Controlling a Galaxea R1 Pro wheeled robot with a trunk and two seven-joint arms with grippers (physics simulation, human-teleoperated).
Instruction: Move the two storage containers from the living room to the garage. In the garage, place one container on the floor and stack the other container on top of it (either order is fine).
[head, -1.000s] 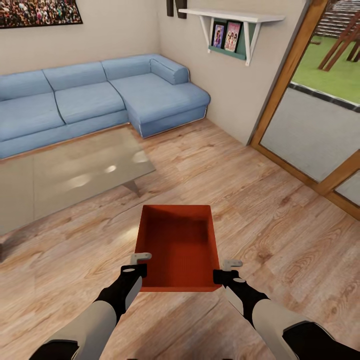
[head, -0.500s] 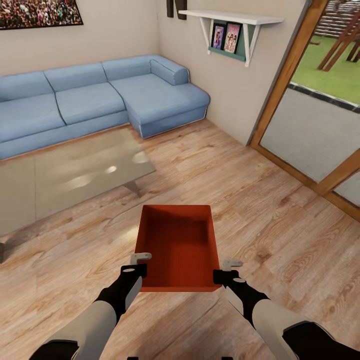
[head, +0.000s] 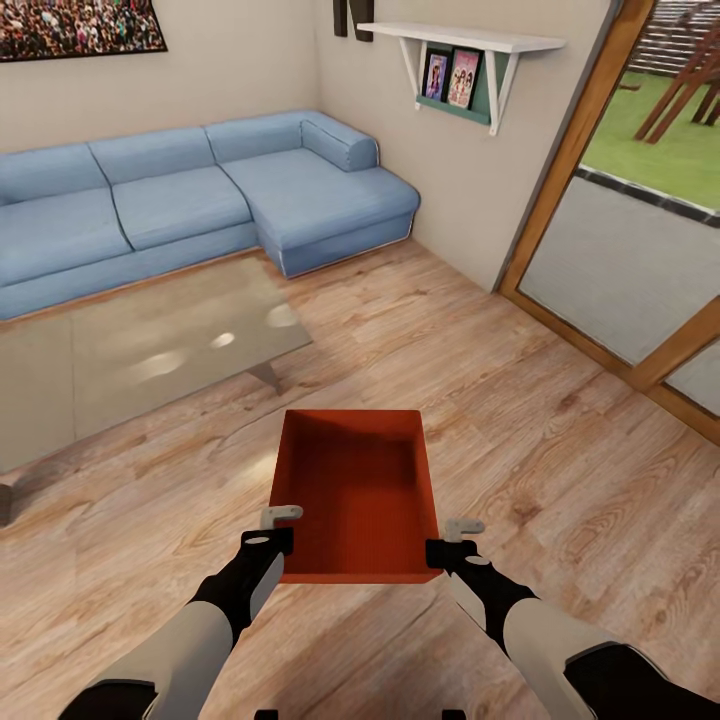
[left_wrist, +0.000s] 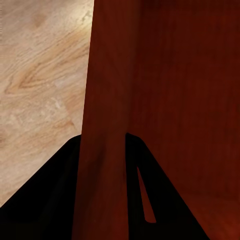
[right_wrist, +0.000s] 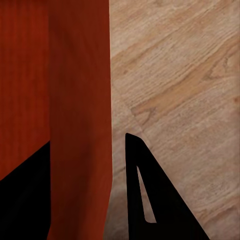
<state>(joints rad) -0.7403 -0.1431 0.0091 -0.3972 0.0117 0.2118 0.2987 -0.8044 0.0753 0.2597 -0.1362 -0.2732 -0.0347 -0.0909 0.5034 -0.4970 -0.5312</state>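
One red-orange storage container (head: 355, 490), open-topped and empty, hangs level above the living room's light wood planks, just in front of me. My left gripper (head: 275, 535) is shut on its left wall near the near corner, and my right gripper (head: 452, 540) is shut on its right wall. In the left wrist view the thin red wall (left_wrist: 105, 100) runs between the dark fingers of the left gripper (left_wrist: 102, 137). The right wrist view shows the wall (right_wrist: 75, 75) clamped the same way in the right gripper (right_wrist: 89, 139). The garage is out of view.
A glass coffee table (head: 140, 350) stands ahead to the left, with a blue sectional sofa (head: 200, 200) behind it along the beige wall. A wood-framed glass door (head: 570, 170) runs along the right. A white shelf (head: 460, 40) hangs on the wall. Open plank floor (head: 480, 380) lies ahead.
The whole picture has shifted very slightly, so the camera moved a little. The container and both grippers keep the same place in the view.
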